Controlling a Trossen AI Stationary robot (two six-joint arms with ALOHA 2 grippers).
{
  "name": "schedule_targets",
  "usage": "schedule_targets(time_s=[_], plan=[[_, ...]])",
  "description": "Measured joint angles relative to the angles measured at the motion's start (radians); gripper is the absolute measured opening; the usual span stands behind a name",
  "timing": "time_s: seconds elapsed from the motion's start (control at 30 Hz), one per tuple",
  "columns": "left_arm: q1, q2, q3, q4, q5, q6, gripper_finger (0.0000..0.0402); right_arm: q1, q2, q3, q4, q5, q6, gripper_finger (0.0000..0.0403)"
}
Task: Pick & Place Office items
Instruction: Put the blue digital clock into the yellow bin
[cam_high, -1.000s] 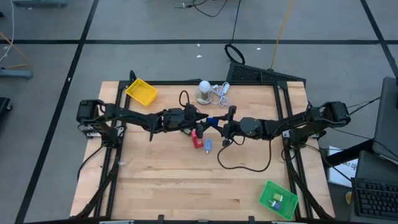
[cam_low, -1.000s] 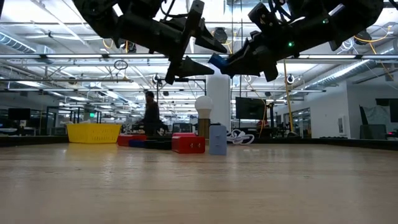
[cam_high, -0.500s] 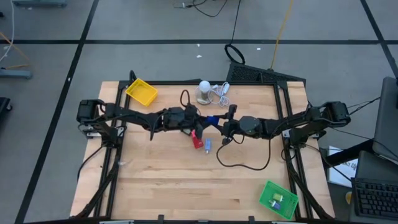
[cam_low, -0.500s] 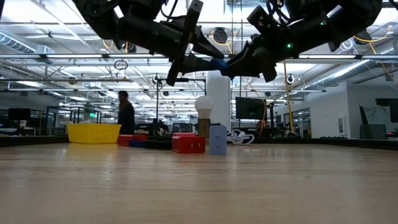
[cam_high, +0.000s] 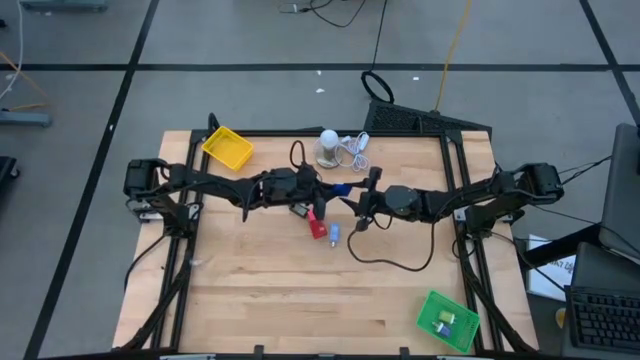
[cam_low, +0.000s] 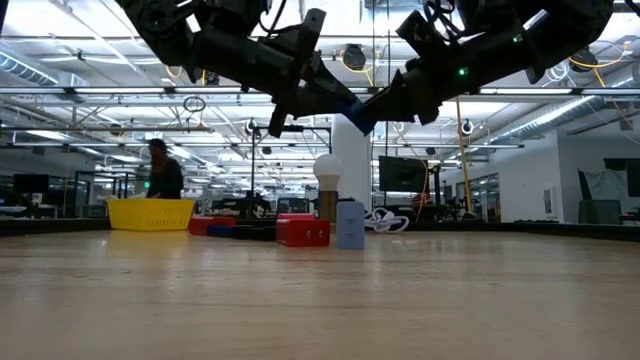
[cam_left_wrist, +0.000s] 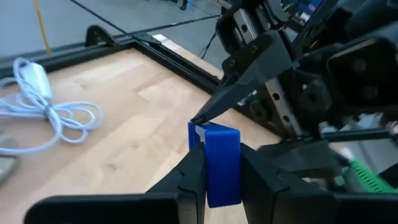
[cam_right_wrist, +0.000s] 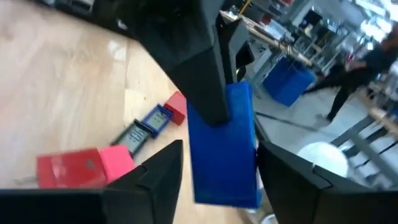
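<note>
A blue block (cam_high: 340, 189) is in the air above the table's middle, between my two grippers. My left gripper (cam_high: 322, 190) comes at it from the table's left and is shut on it (cam_left_wrist: 222, 163). My right gripper (cam_high: 356, 203) comes from the table's right and is opening to let go of the block. On the table below lie a red block (cam_high: 318, 229), a light blue block (cam_high: 334, 234), a pink bit (cam_right_wrist: 116, 160) against the red block, and a dark flat rectangle (cam_right_wrist: 144, 129). My left gripper pinches the blue block's two broad sides (cam_left_wrist: 209, 171) between its two fingers, coming level from the table's left. The block is lifted clear of the table. My right gripper has the same block between its two fingers (cam_right_wrist: 160, 168), level from the table's right. One fingertip (cam_left_wrist: 205, 115) rests at the block's far edge.
A yellow tray (cam_high: 228, 148) stands at the far left, a green tray (cam_high: 447, 320) with small pieces at the near right. A white round object (cam_high: 329, 147) with coiled white cable (cam_high: 353, 148) stands behind the grippers. A black cable (cam_high: 390, 265) loops over the table.
My left gripper has closed on the blue block held by my right gripper, and has taken hold of it. My right gripper and the block have stayed almost in place, clear of the table.
</note>
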Motion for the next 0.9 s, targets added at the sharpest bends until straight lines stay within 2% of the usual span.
schedule_targets(time_s=[0.17, 0.27, 0.4, 0.63, 0.9], plan=[[0.001, -0.067, -0.001, -0.061, -0.071, 0.093, 0.0068, 0.0, -0.002, 0.001, 0.006, 0.0, 0.068, 0.0225], [0.004, -0.147, 0.0, -0.144, -0.17, 0.139, 0.0068, 0.001, 0.0, -0.002, -0.01, -0.014, 0.072, 0.023], [-0.01, -0.269, 0.0, -0.339, -0.314, 0.195, 0.0068, -0.005, 0.0, -0.002, -0.002, -0.034, 0.1, 0.0228], [-0.048, -0.47, 0.0, -0.675, -0.579, 0.197, 0.0067, -0.086, 0.0, -0.002, -0.003, -0.307, 0.226, 0.0216], [-0.063, -0.602, -0.023, -1.039, -0.846, 0.009, 0.0067, -0.188, -0.012, -0.039, 0.01, -0.522, 0.347, 0.021]])
